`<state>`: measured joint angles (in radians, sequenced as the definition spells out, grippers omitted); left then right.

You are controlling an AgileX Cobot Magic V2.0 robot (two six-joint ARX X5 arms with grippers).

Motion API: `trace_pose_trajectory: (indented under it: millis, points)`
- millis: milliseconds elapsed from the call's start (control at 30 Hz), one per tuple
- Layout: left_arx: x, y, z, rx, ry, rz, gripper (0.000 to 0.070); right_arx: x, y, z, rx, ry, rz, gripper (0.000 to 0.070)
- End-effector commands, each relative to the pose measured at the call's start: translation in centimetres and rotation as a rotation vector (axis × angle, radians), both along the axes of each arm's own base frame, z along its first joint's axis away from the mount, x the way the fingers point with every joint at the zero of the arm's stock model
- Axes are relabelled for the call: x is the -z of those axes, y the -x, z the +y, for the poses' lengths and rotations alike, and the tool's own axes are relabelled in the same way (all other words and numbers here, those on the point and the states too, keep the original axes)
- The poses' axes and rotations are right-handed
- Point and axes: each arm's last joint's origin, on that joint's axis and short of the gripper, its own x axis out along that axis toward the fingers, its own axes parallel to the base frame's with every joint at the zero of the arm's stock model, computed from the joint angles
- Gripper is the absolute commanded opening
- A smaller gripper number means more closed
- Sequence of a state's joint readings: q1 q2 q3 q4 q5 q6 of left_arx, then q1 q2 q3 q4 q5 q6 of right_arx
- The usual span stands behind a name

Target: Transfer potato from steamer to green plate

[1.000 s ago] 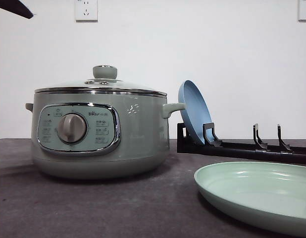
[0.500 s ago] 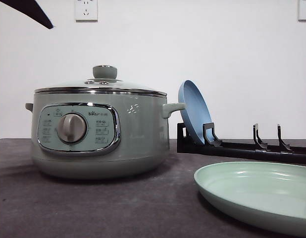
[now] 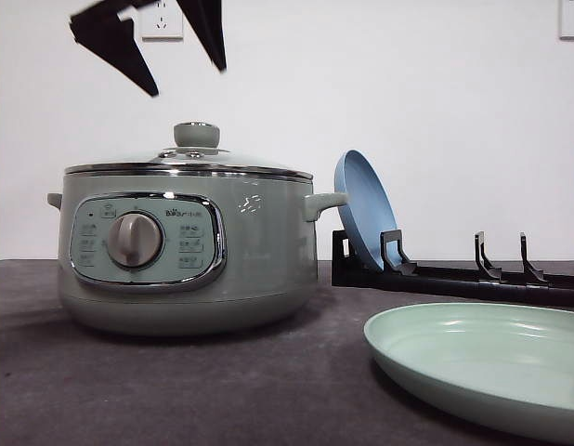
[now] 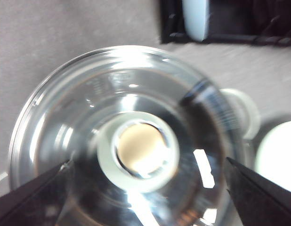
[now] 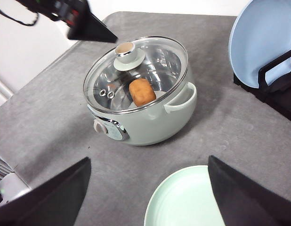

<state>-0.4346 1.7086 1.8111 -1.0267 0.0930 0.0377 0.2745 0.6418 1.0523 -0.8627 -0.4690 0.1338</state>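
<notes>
The left gripper hangs wide open right above the knob of the glass lid. The potato sits inside the steamer. I think the lid must come off first: go down, pinch the knob, lift. The green plate waits nearby on the worktop. The right gripper is open too.
</notes>
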Motion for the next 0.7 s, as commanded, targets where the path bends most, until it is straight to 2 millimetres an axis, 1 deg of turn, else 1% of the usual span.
trace_pose_trajectory:
  millis: [0, 100, 233, 667]
  points:
    - [0.3, -0.7, -0.7, 0.03, -0.035, -0.018, 0.0625, -0.5, 0.1, 0.0, -0.01, 0.003, -0.032, 0.05]
    - [1.4, -1.4, -1.4, 0.049, -0.056, -0.002, 0.0625, -0.5, 0.1, 0.0, -0.01, 0.003, -0.032, 0.05]
    - [2.2, -2.2, -1.8, 0.052, -0.058, 0.003, 0.0625, -0.5, 0.1, 0.0, -0.01, 0.003, -0.031, 0.05]
    - [3.3, -2.9, -2.2, 0.052, -0.067, 0.023, 0.0623, -0.5, 0.1, 0.0, -0.01, 0.003, -0.03, 0.05]
